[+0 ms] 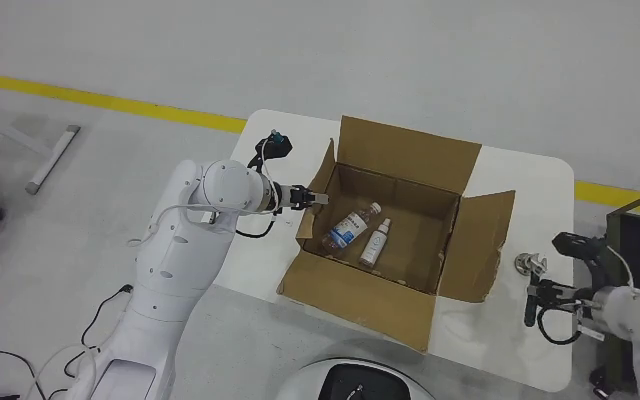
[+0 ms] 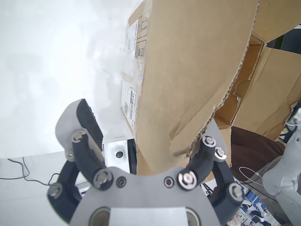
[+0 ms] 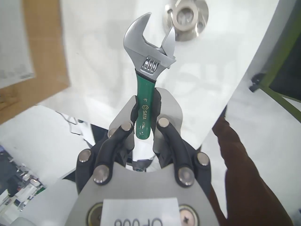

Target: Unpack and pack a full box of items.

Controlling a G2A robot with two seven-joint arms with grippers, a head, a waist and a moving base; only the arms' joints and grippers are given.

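Observation:
An open cardboard box [image 1: 345, 290] stands mid-table with its flaps up. Inside lie a clear bottle with a blue label [image 1: 350, 228] and a small white bottle [image 1: 376, 243]. My left gripper [image 1: 315, 198] is at the box's left flap [image 2: 188, 71]. In the left wrist view the left gripper [image 2: 150, 137] is open and straddles that flap's torn edge, one finger on each side. Off the box's right side, my right gripper [image 3: 145, 111] is shut on the green handle of an adjustable wrench [image 3: 148, 71]. The wrench head points at a round metal flange [image 3: 187, 22].
The flange [image 1: 527, 264] lies on the white table [image 1: 500, 340] beside the box's right flap [image 1: 485, 245]. My right gripper [image 1: 533, 298] is near the table's right edge. A dark green frame [image 1: 625, 215] stands past that edge. A yellow floor line [image 1: 120, 104] runs behind.

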